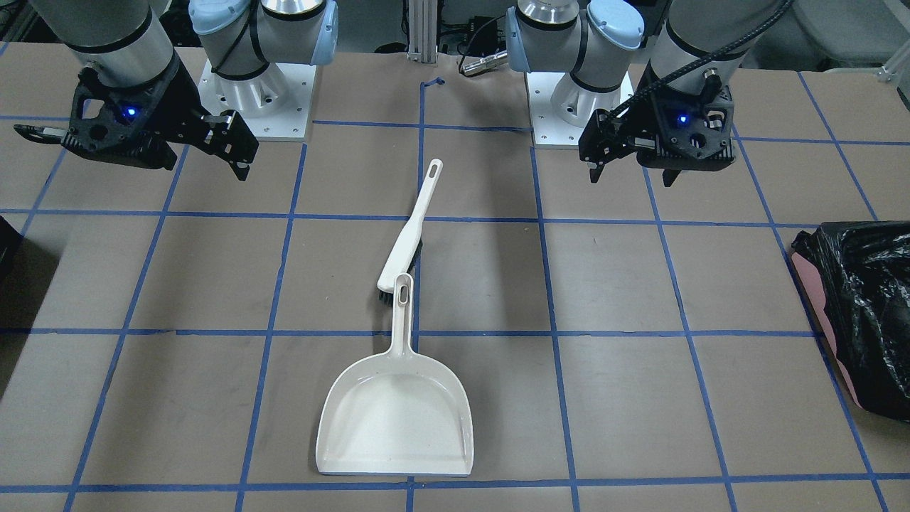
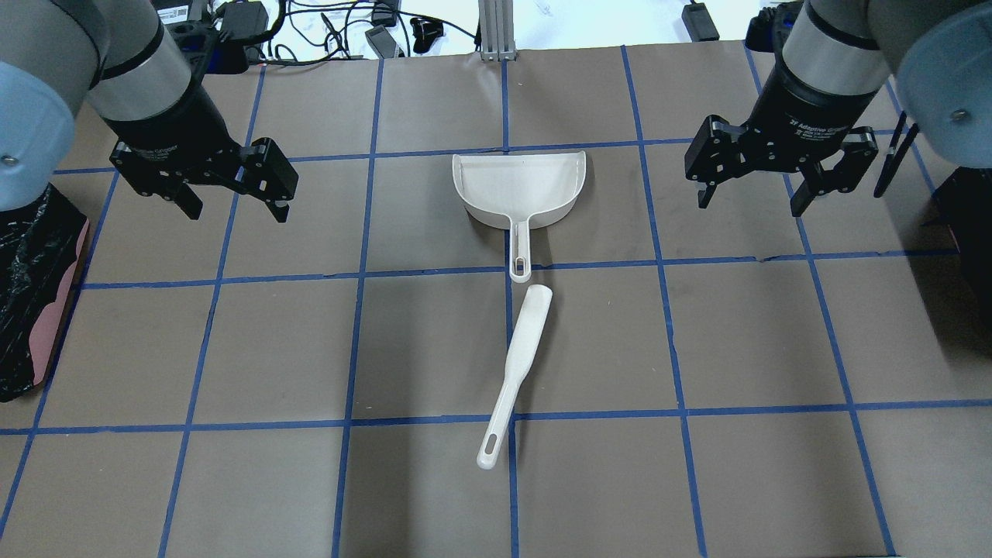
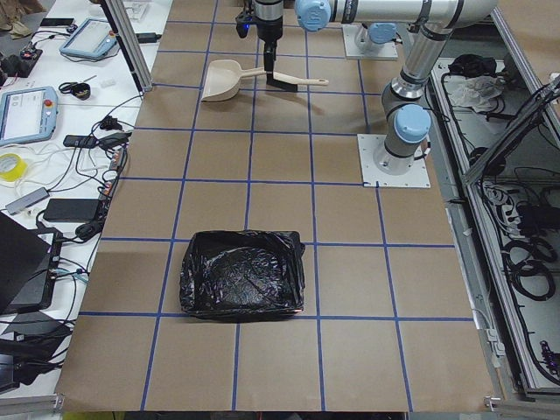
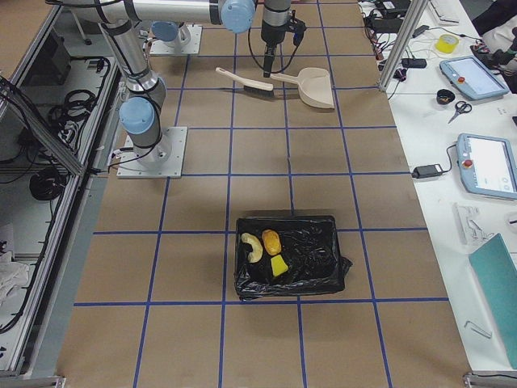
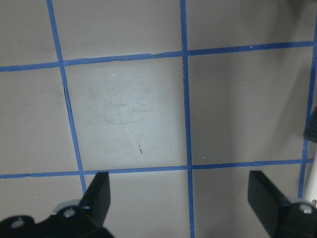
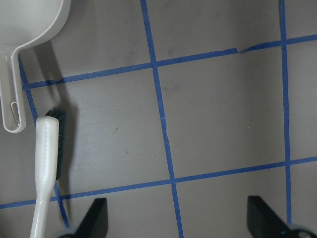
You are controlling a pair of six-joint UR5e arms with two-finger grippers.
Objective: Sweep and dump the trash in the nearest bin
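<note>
The dustpan point(image 2: 518, 190) and brush point(image 2: 518, 372) block mid-table; free tabletop point(image 2: 434, 341) lies beneath the left pincer point(image 2: 236, 213) and right pincer point(image 2: 749, 205).

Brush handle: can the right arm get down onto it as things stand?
Probably yes. The brush lies flat on bare table, its handle pointing away from the dustpan, nothing over it; the right end effector hovers open off to the side.

Brown table point(image 2: 434, 341), blue tape grid point(image 2: 354, 349); white side bench point(image 4: 493, 121) with tablets point(image 4: 477, 77), cables point(image 3: 87, 153).
</note>
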